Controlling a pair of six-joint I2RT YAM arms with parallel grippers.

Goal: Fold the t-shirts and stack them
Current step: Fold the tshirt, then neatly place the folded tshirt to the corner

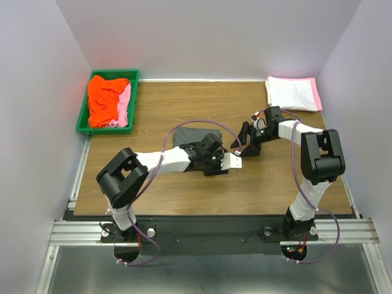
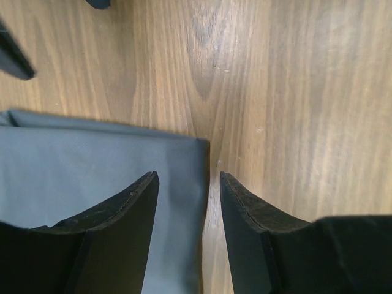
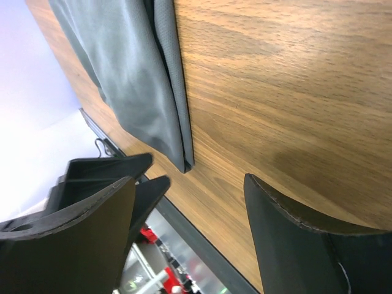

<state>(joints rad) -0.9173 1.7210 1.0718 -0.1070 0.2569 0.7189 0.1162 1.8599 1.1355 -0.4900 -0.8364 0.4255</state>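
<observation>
A dark charcoal grey t-shirt lies folded flat on the middle of the wooden table, partly under my left arm. My left gripper is open low over it. In the left wrist view the left gripper straddles the grey t-shirt's right edge, one finger over cloth and one over wood, gripping nothing. My right gripper is open just to the right. In the right wrist view the right gripper hangs over bare wood near the folded corner of the grey t-shirt, empty.
A green bin at the back left holds orange-red and pink t-shirts. A folded white and pink stack lies at the back right corner. Grey walls enclose the table on three sides.
</observation>
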